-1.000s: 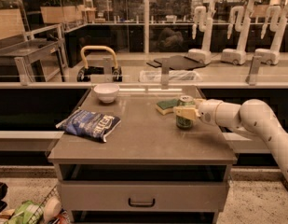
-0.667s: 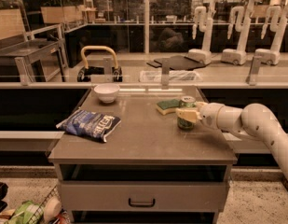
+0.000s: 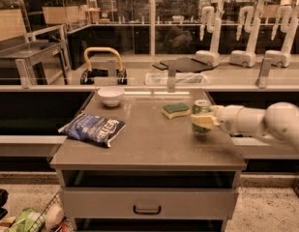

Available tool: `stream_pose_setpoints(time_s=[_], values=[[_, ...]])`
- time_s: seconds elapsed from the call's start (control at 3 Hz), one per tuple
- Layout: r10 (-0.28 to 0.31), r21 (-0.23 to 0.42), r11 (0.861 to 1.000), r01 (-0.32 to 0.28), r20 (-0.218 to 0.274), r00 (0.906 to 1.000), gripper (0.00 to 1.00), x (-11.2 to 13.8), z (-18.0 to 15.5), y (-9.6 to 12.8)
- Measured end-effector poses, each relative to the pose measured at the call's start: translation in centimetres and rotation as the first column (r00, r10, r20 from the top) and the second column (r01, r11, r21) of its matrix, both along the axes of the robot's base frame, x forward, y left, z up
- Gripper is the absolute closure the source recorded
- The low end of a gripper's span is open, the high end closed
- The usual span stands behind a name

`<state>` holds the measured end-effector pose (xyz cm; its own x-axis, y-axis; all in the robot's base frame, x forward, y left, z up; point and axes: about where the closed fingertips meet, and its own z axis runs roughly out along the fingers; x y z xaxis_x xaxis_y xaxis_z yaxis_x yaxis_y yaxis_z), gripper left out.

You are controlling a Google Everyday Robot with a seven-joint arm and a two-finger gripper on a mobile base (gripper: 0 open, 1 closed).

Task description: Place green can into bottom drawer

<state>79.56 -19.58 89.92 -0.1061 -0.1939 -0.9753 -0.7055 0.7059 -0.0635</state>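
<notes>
The green can point(image 3: 201, 108), with its silver top, stands upright at the right side of the cabinet top point(image 3: 149, 144), just right of the green-topped yellow sponge point(image 3: 176, 110). My gripper point(image 3: 203, 123) reaches in from the right on a white arm point(image 3: 265, 122). Its pale fingers point(image 3: 201, 122) are closed around the can's lower half. I cannot tell whether the can's base touches the surface. Below the top is an open dark slot, then a shut drawer with a black handle point(image 3: 147, 209).
A white bowl point(image 3: 111, 95) sits at the back left of the top. A blue chip bag point(image 3: 93, 128) lies at the left. A basket with items point(image 3: 28, 220) is on the floor at the lower left. Counters and parked white robot arms point(image 3: 250, 33) stand behind.
The can and my gripper have shifted a little to the right, away from the sponge. The bowl, bag and sponge have not moved.
</notes>
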Motion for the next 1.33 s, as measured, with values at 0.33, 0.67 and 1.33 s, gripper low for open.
stream_pose_setpoints(time_s=[0.33,0.67,1.33], values=[[0.055,-0.101,0.994,-0.053,0.019,0.9983,1.00,-8.5,4.9,-1.0],[0.051,-0.171,0.984,-0.047,0.021,0.9985,1.00,-16.9,8.3,-1.7],[0.077,-0.291,0.955,-0.062,0.039,0.9963,1.00,-27.2,3.6,1.1]])
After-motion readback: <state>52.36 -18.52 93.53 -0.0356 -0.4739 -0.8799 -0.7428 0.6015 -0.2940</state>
